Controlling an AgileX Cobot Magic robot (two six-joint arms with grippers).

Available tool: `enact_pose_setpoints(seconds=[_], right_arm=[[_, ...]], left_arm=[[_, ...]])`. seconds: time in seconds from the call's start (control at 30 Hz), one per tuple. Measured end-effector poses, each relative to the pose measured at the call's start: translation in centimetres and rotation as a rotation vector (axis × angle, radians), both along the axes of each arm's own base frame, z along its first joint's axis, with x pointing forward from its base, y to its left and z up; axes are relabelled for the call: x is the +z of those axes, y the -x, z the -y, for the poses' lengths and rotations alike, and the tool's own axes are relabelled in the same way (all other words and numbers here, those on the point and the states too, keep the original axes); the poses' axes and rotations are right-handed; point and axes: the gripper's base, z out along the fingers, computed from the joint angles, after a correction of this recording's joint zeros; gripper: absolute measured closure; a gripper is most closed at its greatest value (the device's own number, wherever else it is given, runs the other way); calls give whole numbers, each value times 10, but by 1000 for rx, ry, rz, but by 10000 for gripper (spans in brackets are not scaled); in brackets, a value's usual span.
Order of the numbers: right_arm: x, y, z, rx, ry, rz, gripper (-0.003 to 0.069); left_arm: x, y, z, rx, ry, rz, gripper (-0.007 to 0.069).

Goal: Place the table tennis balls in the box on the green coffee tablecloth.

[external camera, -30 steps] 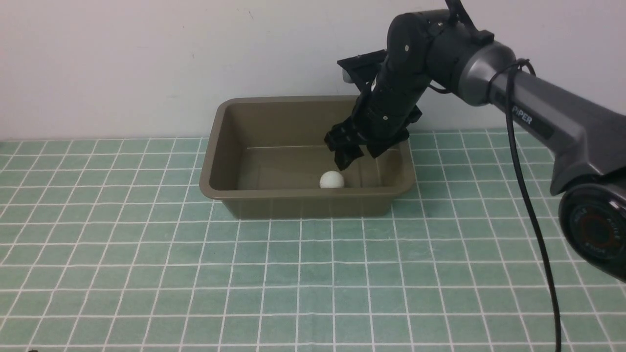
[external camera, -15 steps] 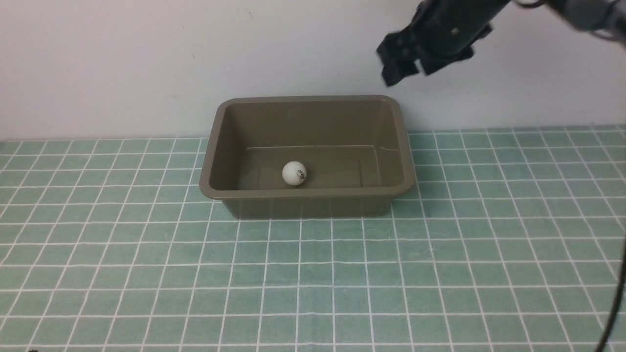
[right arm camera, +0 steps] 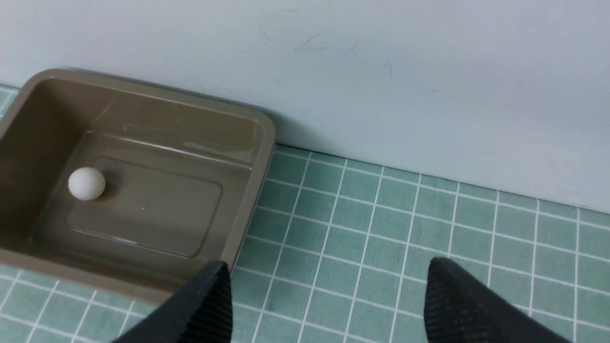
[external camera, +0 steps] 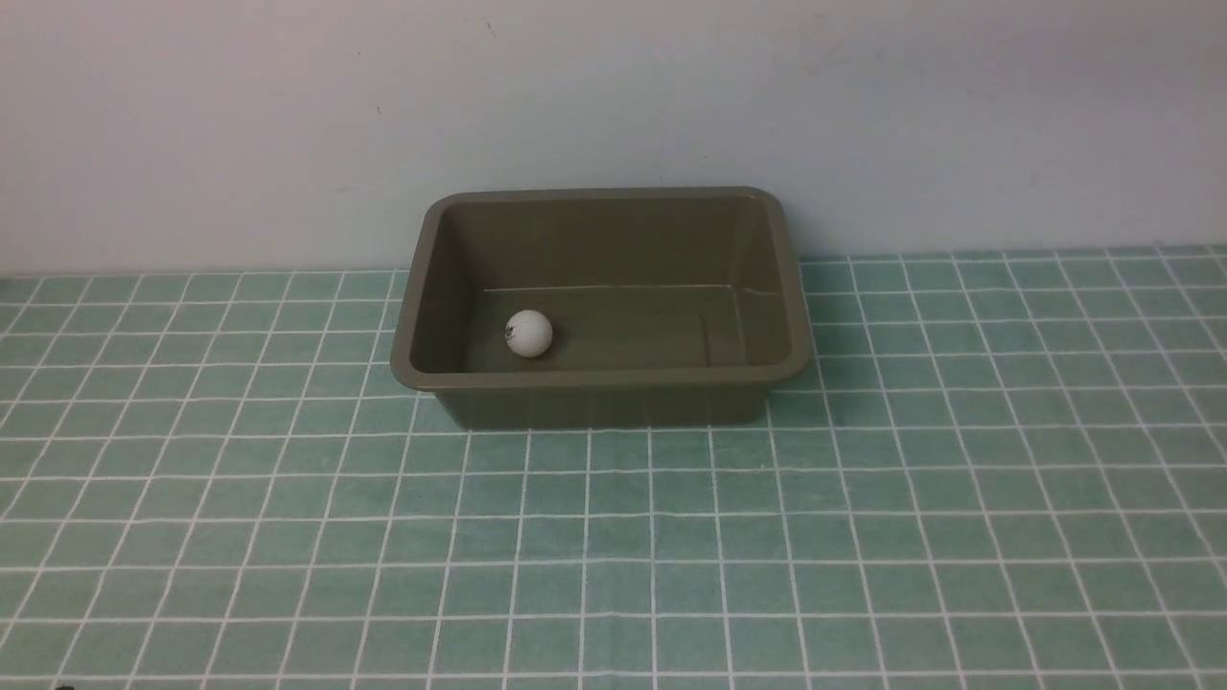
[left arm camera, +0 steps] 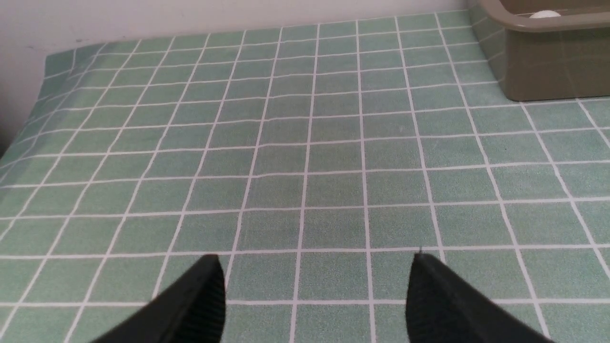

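Ball: the table tennis ball (external camera: 528, 333) lies on the floor of the box, toward its left end and a little short of the left wall. A small dark mark shows on its side.
Box: the box (external camera: 594, 381) stands upright and open-topped at the back of the tabletop, its far rim close to the pale wall (external camera: 288, 125).
Cloth: the green coffee tablecloth (external camera: 671, 537) lies flat over the tabletop, and the box rests on it.
Left tool: the left tool (left arm camera: 315, 267) has its fingers spread apart, with only cloth showing between them. It hangs well apart from the box, and from its camera just the top of the ball peeps over the rim.
Right tool: the right tool (right arm camera: 326, 264) has its fingers wide apart, again with only cloth between them. It hangs above the cloth near the box's right end.
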Motion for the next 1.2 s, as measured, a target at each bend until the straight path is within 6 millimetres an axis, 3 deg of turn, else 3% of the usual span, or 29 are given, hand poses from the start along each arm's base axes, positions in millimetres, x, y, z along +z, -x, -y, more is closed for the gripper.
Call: enact_pose_setpoints(seconds=[0.3,0.47,0.63,0.8,1.07,1.2], right_arm=[[23,92,14,5,-11,81,292],[33,164,23,17,-40,180,383],[20,216,26,46,-87,214,480],[-5,229,25,67,-115,160,549],[-42,229,20,93,-146,44,615],[-46,228,19,94,-147,30,615]], left_arm=[[0,0,0,0,0,0,164],[0,0,0,0,0,0,164],[0,0,0,0,0,0,164],[0,0,0,0,0,0,164],[0,0,0,0,0,0,164],[0,0,0,0,0,0,164]])
